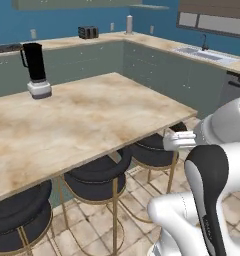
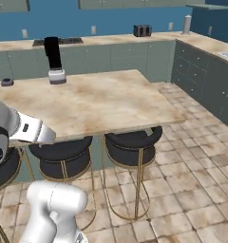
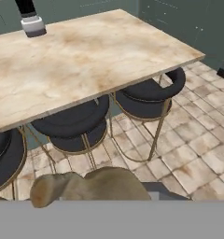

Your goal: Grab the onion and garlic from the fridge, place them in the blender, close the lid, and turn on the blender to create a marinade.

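Observation:
A dull tan-brown lump, the garlic point(image 3: 86, 184), bulges at the bottom of the hand view right where my gripper point(image 3: 96, 195) is, and it hides the fingertips. The gripper is shut on it. My hand hangs in front of the island's near edge, above the stools. The blender point(image 1: 36, 70), a black jar on a white-grey base, stands at the island's far edge, far from the hand. A small dark round thing, probably the lid point(image 2: 7, 82), lies on the island to the blender's left. The onion and the fridge are out of view.
The marble island counter point(image 1: 92, 120) stretches between me and the blender. Black stools with gold legs point(image 1: 99, 175) point(image 3: 149, 95) are tucked under its near edge. Green cabinets, a toaster point(image 1: 88, 32) and a sink point(image 1: 202, 52) line the back walls. Tiled floor lies open to the right.

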Controlling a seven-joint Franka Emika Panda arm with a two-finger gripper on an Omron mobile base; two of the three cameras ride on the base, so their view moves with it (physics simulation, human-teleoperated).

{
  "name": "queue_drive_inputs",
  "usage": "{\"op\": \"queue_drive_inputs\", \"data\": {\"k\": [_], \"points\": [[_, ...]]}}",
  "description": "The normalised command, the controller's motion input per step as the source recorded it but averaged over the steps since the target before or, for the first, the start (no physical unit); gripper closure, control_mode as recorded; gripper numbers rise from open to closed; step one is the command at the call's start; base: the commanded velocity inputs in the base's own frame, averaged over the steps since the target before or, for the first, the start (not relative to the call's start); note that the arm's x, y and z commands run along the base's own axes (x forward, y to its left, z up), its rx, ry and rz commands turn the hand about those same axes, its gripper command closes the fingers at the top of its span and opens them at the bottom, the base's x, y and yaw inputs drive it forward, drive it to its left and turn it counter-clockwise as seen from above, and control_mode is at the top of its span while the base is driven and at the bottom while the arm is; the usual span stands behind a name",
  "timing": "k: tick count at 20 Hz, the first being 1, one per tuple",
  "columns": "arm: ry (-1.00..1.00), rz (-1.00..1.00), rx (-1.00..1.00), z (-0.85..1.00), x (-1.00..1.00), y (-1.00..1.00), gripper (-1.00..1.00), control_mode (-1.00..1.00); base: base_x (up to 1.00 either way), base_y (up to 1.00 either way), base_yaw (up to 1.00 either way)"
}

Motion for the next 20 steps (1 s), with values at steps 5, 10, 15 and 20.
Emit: {"op": "queue_drive_inputs", "data": {"k": [5, 10, 15, 20], "points": [[0.0, 0.0, 0.0, 0.0, 0.0, 0.0, 1.0, 1.0, 0.0, -1.0, -0.03], [0.0, 0.0, 0.0, 0.0, 0.0, 0.0, 1.0, 1.0, 0.13, -1.0, -0.03], [0.0, 0.0, 0.0, 0.0, 0.0, 0.0, 1.0, 1.0, 0.33, -1.0, -0.01], [0.0, 0.0, 0.0, 0.0, 0.0, 0.0, 1.0, 1.0, 0.61, -0.87, 0.0]]}}
